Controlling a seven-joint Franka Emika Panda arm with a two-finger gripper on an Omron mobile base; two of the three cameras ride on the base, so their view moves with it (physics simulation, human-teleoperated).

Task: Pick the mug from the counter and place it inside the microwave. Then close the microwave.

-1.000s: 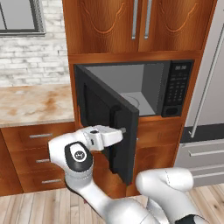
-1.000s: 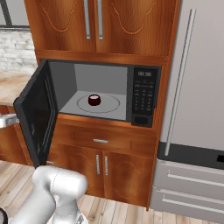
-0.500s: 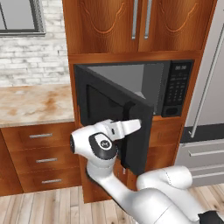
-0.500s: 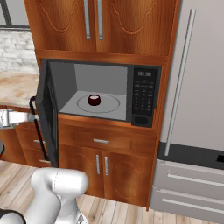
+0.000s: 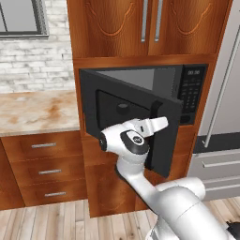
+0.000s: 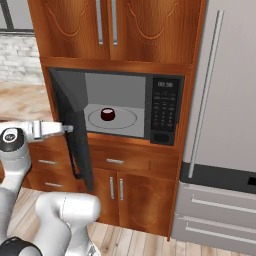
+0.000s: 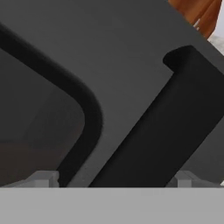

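Mug (image 6: 108, 114) sits on the glass turntable (image 6: 125, 120) inside the microwave (image 6: 120, 105), slightly left of the plate's centre; placing looks done. Door (image 5: 129, 119) has swung from wide open a second ago to roughly half shut, so closing is under way, not finished. Gripper (image 5: 159, 123) presses at the door's outer face beside the bar handle (image 7: 162, 127), fingers spread wide and apparently empty, though contact is hard to confirm. Right base view shows the mug and cavity; left base view has the door covering them.
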